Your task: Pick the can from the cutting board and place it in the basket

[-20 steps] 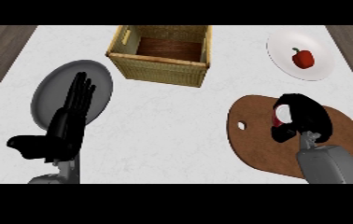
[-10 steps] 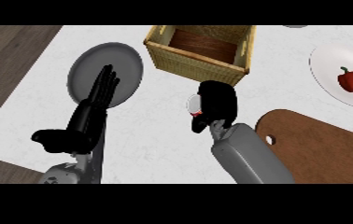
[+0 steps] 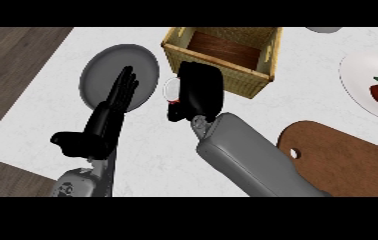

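Observation:
My right hand [image 3: 199, 90] is curled round the can [image 3: 173, 89], of which only the pale top and a strip of red show at the hand's left side. Hand and can are just in front of the woven basket [image 3: 221, 71], by its near left corner. The basket's inside shows a brown floor with nothing in it. The brown cutting board [image 3: 332, 149] lies at the lower right, bare, partly behind my right forearm. My left hand [image 3: 107, 116] rests open at the left, fingers straight, over the edge of a grey plate [image 3: 103, 71].
A white plate [image 3: 358, 76] holding a red item [image 3: 375, 90] is cut off at the right edge. Another white dish [image 3: 325, 29] peeks in at the top right. The counter's edge and dark wooden floor run along the left side.
My right hand has carried the can off the cutting board, leftward and up to the basket's near left corner. The view has shifted too. The left hand stays open.

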Robot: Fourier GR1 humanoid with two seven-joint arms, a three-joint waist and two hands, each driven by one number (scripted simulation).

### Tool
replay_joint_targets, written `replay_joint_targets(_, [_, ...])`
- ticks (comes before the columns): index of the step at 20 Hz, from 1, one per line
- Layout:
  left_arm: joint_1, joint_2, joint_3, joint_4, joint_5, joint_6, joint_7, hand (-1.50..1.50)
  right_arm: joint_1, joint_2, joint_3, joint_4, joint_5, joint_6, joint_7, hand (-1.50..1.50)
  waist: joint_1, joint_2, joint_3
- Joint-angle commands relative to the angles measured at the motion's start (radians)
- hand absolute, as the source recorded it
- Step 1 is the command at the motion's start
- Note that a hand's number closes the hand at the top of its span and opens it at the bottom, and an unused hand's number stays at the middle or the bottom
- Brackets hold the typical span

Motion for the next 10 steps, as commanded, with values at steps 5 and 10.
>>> replay_joint_targets(5, [-0.016, -0.015, 0.007, 0.033, 0.000, 0.014, 0.008, 0.00, -0.267, 0.006, 0.040, -0.026, -0.041, -0.269, 0.142, 1.50, -0.018, -0.020, -0.004])
replay_joint_targets(10, [-0.024, -0.011, 0.010, 0.057, -0.016, 0.022, 0.010, 0.00, -0.397, 0.006, 0.050, 0.002, -0.101, -0.335, 0.228, 1.50, -0.037, -0.024, -0.006])
